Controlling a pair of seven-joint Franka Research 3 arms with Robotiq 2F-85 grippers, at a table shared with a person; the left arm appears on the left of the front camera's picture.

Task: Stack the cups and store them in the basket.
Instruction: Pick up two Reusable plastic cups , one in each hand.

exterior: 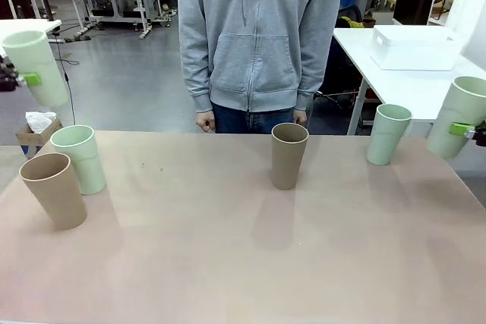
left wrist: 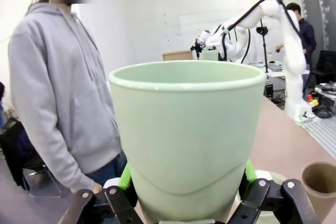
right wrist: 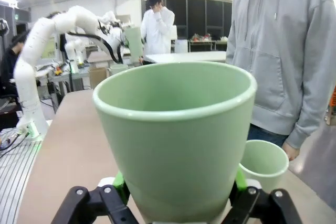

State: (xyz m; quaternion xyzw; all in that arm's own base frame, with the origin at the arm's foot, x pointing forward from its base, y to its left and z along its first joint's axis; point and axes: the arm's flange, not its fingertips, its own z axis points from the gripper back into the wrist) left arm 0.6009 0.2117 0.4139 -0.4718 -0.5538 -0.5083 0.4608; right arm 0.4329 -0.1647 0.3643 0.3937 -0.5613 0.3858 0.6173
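Front view takes in the beige table [exterior: 228, 263], which spans the whole near scene. A person in a grey hooded top [exterior: 258, 36] stands at its far edge, both hands hanging just above that edge.

On a separate white table [exterior: 395, 89] at the far right sits the white basket [exterior: 414, 47], well apart from every cup.

Four cups stand upright on the beige table. The near-left tan cup [exterior: 55, 190] is at the left, and the left mint cup [exterior: 80, 158] is just beyond it, so close that I cannot tell whether they touch. The middle tan cup [exterior: 289, 155] stands alone toward the far side in front of the person. The right mint cup [exterior: 388, 133] is near the far right corner.

Two more cups are held in the air, mouths up. The raised left mint cup [exterior: 36, 66] hangs tilted above the table's left end, and the raised right mint cup [exterior: 458, 115] leans beyond its right edge.

In the left wrist view, the left fingers [left wrist: 125, 178] press their green pads against both sides of the raised left mint cup [left wrist: 186, 129] low on its wall, closed around it. In the right wrist view, the right fingers [right wrist: 240, 180] clamp the raised right mint cup [right wrist: 178, 140] the same way, with the right mint cup [right wrist: 265, 163] standing just beside it.
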